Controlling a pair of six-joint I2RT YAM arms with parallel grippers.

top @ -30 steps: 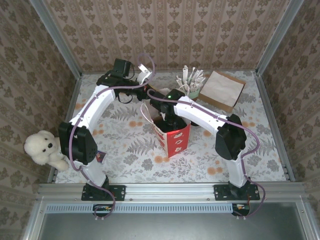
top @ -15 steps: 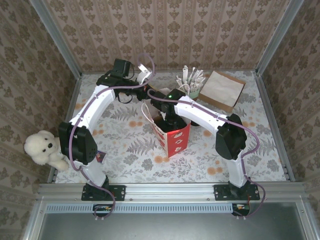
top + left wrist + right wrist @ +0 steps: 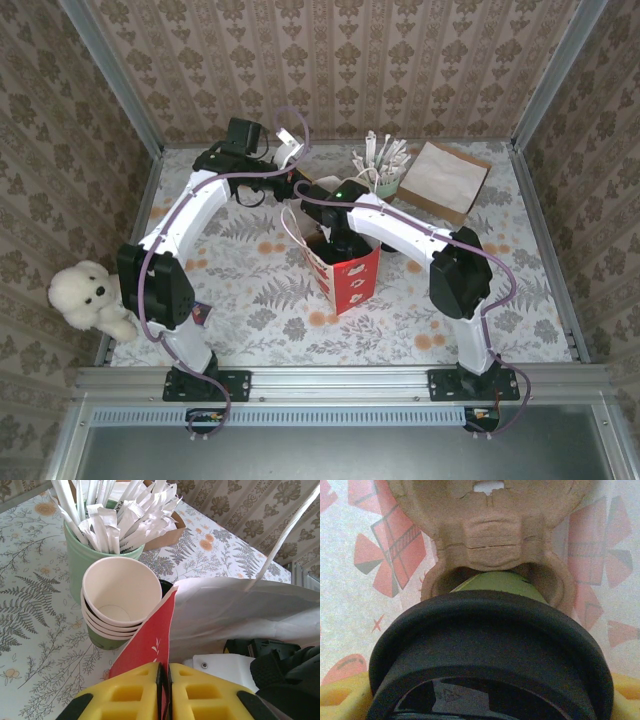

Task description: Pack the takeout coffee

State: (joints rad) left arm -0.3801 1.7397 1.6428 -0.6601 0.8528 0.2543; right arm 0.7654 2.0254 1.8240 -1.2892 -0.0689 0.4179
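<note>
Pinching the top edge of the red paper gift bag (image 3: 150, 645), the left gripper (image 3: 164, 680) is pressing its yellow jaws together on the bag's wall. It is apparently pulling the wall outward so the mouth is gaping wide for the other arm. Just beyond that edge, a stack of pale paper cups (image 3: 120, 597) is sitting in front of a green cup of white paper-wrapped sticks (image 3: 77, 560) on the fern-patterned table (image 3: 30, 610), both outside the bag.

Further right, the right gripper (image 3: 333, 238) is reaching down inside the bag. There it is carrying the takeout coffee (image 3: 497, 582), a small round green-walled paper cup under a black round lid (image 3: 490, 645). Its yellow fingers (image 3: 340, 700) are sitting wide apart on either side of the lid, seemingly clamped on the cup. The cup's base is entering a ring of a brown moulded pulp carrier (image 3: 490, 535) inside the bag, likely so that it is standing upright for carrying. I am judging the cup nearly seated, with only the release remaining.
</note>
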